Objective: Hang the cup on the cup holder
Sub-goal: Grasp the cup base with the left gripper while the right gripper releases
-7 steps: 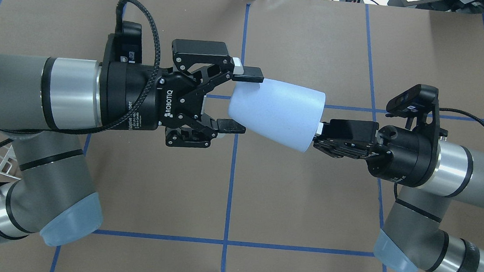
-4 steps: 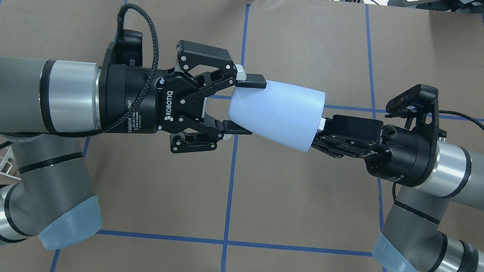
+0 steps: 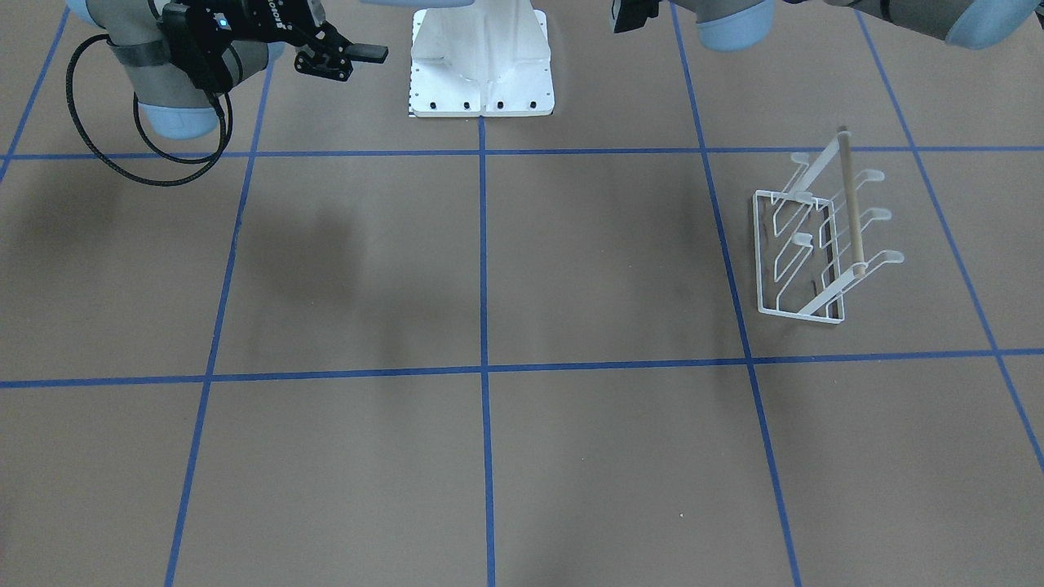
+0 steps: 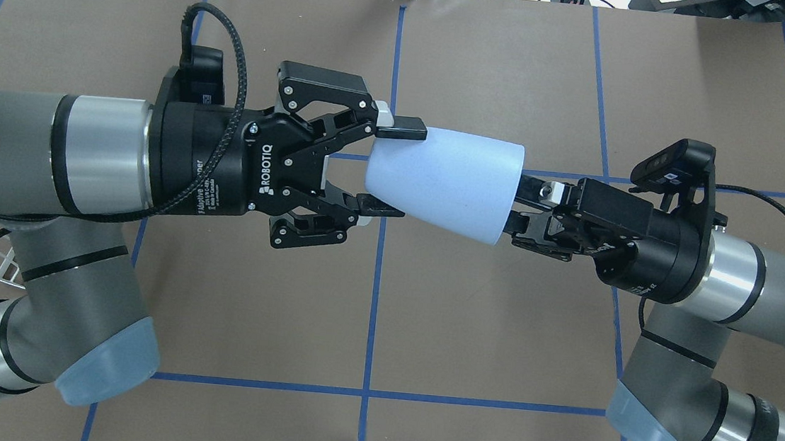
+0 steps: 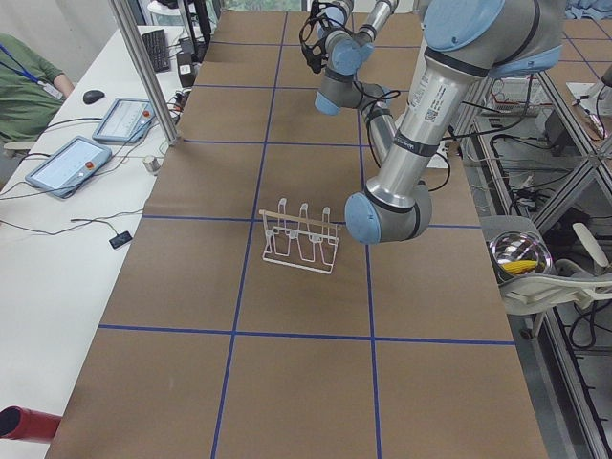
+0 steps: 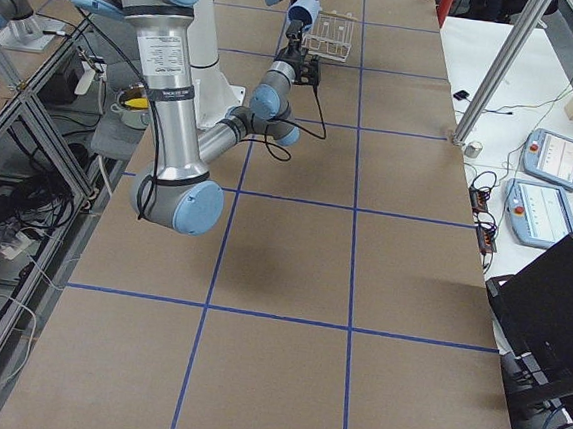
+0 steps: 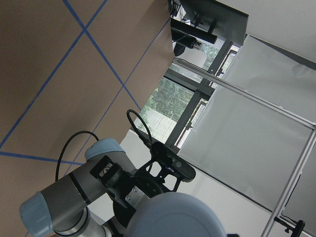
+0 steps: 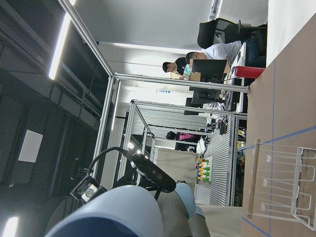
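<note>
In the middle of the overhead view, the left gripper [image 4: 393,171] clamps the narrow bottom end of the light blue-grey cup [image 4: 445,182], which lies on its side above the table [image 4: 497,329]. The right gripper [image 4: 520,207] sits at the cup's wide rim, fingers parted. The white wire cup holder [image 3: 807,244] stands at the right of the front-facing view.

Left arm: my grey left arm [image 4: 8,144] reaches in level, with the wrist bent.
Left tool: my black two-finger left tool [image 4: 397,172] is clamped on the narrow end of the light blue-grey plastic tumbler [image 4: 445,182].
Right arm: my right arm [image 4: 756,288] is bent at the elbow, forearm angled inward.
Right tool: my right tool [image 4: 518,204] has its fingers parted at the wide rim.
</note>
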{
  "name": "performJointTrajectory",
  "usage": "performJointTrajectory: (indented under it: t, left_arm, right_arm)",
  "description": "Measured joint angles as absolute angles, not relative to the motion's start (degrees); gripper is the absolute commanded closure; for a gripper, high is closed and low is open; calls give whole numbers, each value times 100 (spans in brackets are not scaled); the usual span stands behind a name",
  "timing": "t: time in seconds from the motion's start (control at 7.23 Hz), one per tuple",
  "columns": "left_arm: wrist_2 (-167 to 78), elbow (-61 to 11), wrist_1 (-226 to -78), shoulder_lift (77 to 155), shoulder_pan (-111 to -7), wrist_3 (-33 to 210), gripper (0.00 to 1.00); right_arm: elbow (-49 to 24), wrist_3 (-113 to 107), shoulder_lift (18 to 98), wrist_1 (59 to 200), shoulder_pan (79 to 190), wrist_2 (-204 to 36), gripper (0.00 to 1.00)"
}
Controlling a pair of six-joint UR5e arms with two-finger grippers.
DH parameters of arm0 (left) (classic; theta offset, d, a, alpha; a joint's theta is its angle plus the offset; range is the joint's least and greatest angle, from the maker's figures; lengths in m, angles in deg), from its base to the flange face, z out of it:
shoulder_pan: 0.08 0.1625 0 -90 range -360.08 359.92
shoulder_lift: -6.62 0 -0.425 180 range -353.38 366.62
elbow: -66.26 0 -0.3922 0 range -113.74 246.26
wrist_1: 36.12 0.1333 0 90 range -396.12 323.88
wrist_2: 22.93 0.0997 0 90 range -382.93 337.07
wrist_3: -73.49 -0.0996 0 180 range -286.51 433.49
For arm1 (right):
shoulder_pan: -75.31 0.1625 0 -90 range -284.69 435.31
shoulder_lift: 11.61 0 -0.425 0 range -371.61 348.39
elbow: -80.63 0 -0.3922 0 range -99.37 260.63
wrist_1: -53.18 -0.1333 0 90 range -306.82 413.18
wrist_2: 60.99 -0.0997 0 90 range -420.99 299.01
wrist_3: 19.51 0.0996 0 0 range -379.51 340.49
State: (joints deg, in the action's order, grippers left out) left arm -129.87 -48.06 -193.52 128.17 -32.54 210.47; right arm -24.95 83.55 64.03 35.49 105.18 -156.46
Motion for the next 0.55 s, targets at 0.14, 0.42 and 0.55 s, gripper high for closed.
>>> performJointTrajectory:
  t: [0.14, 0.42, 0.55]
  left_arm:
    - [-12985, -4796, -19340, 12806, -3319, 20959, 100]
    - [-12991, -4702, -19308, 12789, -3639, 20783, 100]
    - [-12999, -4585, -19289, 12782, -3837, 20659, 100]
  right_arm:
    - [-2501, 8352, 6477, 3545, 10534, -15647, 0]
    - [-2463, 8340, 6739, 3562, 10797, -15662, 0]
    - [-2282, 8290, 6844, 3587, 11155, -15711, 0]
